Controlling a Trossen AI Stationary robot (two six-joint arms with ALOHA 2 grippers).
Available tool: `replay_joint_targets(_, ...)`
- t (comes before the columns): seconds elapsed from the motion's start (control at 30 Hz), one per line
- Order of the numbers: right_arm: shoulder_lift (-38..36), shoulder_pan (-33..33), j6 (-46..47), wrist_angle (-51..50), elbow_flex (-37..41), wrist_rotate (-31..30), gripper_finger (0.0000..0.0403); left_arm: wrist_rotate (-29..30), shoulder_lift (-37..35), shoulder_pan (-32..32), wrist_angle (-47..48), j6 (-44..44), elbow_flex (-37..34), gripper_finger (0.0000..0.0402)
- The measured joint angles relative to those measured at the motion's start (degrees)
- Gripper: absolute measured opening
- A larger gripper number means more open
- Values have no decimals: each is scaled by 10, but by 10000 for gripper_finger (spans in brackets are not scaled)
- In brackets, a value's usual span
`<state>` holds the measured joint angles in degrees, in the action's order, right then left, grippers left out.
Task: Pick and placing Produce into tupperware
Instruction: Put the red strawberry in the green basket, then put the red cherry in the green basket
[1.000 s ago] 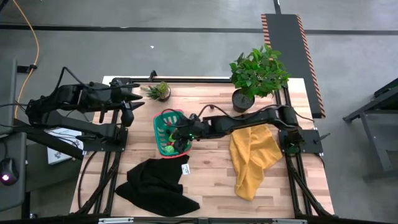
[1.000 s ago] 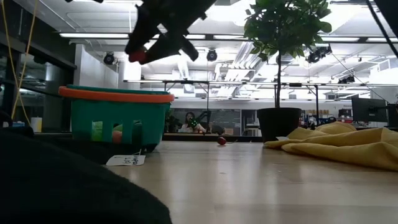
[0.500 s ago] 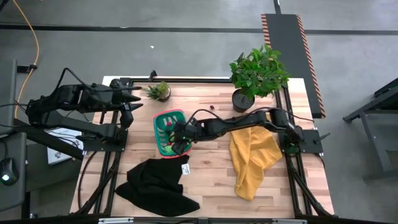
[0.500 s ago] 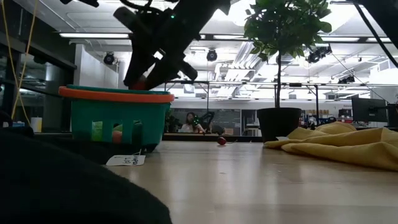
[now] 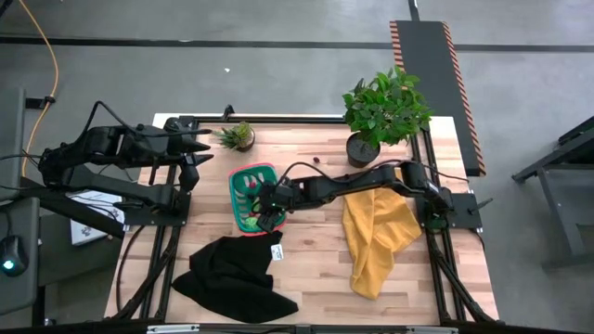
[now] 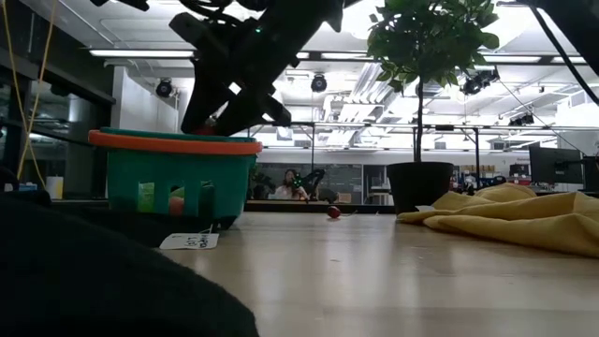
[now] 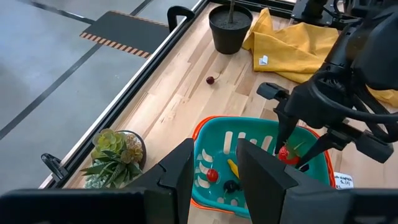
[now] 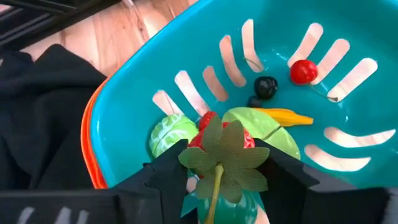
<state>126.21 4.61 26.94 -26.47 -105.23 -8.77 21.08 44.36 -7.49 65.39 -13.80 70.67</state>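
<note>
Nearest the low camera lies a black cloth [image 6: 103, 281], and a small white tag [image 6: 190, 241] with handwriting too small to read rests on the tabletop [image 6: 393, 281] just beside it. In the high view the same tag sits at the cloth's upper corner, just below the tupperware [image 5: 243, 195].

The tupperware, a teal basket with a red-pink rim, stands on the tabletop between the black cloth and a small potted succulent [image 5: 240, 135]. Inside it, the right wrist view shows a small red round piece [image 8: 303, 71], a dark berry [image 8: 265, 86], a slim yellow-orange piece [image 8: 287, 116] and a pale green cabbage-like piece [image 8: 171, 135] on the slotted bottom.

The right end effector [image 5: 267, 206] hangs over the lower part of the tupperware, its fingers clenched on a strawberry [image 8: 224, 149], a red toy with a green leafy cap, held just above the produce in the basket. The left wrist view shows the red fruit pinched between the fingertips inside the rim.

To the right lies a yellow cloth [image 5: 376, 232], bearing a small white label whose print cannot be read. Beyond it stands a large potted plant [image 5: 385, 107], and a tiny dark-red produce piece [image 5: 316, 160] lies alone on the tabletop near the pot.

The left end effector [image 5: 200, 153] waits over the tabletop's left part, near the succulent, its fingers released and apart.
</note>
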Motion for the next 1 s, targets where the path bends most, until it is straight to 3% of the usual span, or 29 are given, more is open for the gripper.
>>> replay_joint_targets(0.27, 0, -7, 16, 2, 0, 5, 206, 0, 0, 0, 0, 0, 0, 111)
replay_joint_targets(0.6, -9, -6, 70, 6, 1, -42, 210, 0, 0, 0, 4, 0, 0, 111)
replay_joint_targets(0.77, -40, 3, 81, -13, 1, -124, 210, 1, 0, 0, 7, 0, 0, 111)
replay_joint_targets(1.0, -105, 16, 99, -125, 1, -255, 210, 1, 0, 0, 8, 0, 0, 111)
